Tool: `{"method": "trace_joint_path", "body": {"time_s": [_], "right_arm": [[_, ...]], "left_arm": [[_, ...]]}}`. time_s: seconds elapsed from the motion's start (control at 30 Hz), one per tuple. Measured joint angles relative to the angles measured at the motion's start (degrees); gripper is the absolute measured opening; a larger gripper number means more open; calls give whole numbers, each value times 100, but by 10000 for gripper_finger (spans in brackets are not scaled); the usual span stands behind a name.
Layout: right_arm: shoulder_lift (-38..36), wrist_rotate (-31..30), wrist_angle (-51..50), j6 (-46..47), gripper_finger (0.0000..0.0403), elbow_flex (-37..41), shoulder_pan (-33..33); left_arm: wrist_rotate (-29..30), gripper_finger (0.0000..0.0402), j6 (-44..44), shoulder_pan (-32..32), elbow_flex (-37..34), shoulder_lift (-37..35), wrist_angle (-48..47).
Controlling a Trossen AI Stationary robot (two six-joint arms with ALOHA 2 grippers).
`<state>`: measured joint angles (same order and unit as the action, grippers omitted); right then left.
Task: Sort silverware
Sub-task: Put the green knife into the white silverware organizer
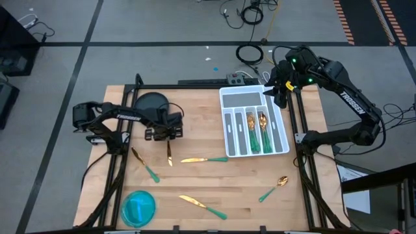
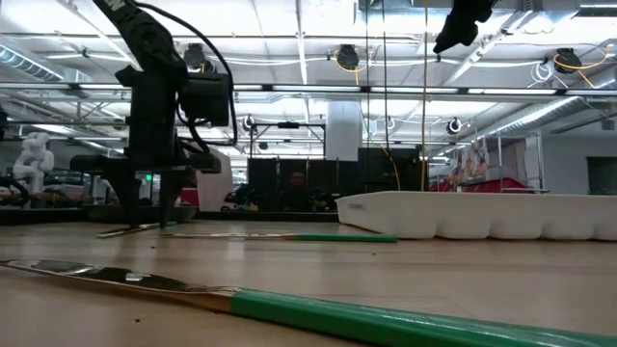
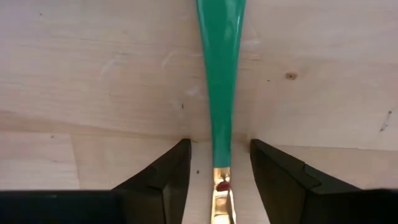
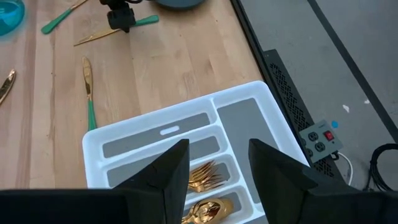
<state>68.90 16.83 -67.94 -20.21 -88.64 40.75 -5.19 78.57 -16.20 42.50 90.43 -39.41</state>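
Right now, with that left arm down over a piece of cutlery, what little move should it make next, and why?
Probably close the left pincer. Its open fingers already straddle a green-handled piece lying flat on the table, near where handle meets gold, so a squeeze should grip it. The right pincer hovers open over the tray.

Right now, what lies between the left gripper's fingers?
In the left wrist view, the left gripper straddles one piece of silverware lying on the wooden table: the fingers stand open on either side, not touching it.
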Motion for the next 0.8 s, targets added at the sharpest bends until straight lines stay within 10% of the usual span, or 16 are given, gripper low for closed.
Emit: {"method": "trace_joint_path", "body": {"time_s": [0.8], "right_arm": [[0, -1, 11, 94, 160, 0, 0]], "left_arm": [[245, 15, -814, -10, 110, 182, -144]]}}
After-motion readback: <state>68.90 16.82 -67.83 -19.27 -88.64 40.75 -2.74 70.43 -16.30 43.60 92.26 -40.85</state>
